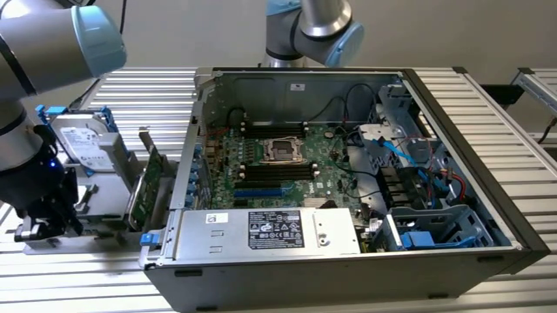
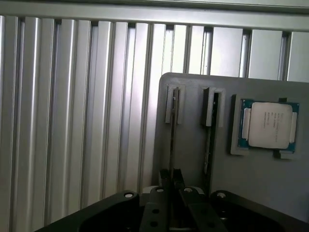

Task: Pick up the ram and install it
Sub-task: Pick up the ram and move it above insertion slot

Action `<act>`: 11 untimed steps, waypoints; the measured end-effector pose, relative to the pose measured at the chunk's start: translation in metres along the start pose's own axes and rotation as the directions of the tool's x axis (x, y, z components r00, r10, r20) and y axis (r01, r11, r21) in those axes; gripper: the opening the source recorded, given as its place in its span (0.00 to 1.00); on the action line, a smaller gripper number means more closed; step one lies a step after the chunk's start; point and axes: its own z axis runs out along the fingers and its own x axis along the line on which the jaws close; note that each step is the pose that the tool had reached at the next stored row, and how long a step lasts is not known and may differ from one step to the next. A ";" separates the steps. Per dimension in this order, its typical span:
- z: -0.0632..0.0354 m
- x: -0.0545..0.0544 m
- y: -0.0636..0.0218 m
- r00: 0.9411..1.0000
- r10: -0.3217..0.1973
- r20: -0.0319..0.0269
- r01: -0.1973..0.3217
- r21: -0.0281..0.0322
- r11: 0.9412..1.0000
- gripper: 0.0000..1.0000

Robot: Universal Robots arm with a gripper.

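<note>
While the ram (image 2: pixel 172 126) sits in its holder (image 2: pixel 192 154) at 9 o'clock of the case (image 1: pixel 348 290), the hand (image 2: pixel 171 178) looks clenched on it; nothing installed yet.

Looks like a robotics lab for computer assembly. Shown by a worktable (image 1: pixel 148 91) of ribbed aluminium profiles, an open desktop tower case (image 1: pixel 487 169) with bare motherboard (image 1: pixel 335 153), a hard drive (image 1: pixel 80 138), a processor (image 2: pixel 268 124) on a grey fixture plate (image 2: pixel 193 145), and a robot arm (image 1: pixel 317 23).
</note>
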 end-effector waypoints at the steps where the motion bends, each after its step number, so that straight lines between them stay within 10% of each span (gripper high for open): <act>1: -0.0045 0.000 0.0002 1.000 0.000 0.000 0.000 0.000 1.000 0.14; 11: -0.0498 0.002 -0.0021 1.000 0.000 0.000 0.000 -0.002 1.000 0.14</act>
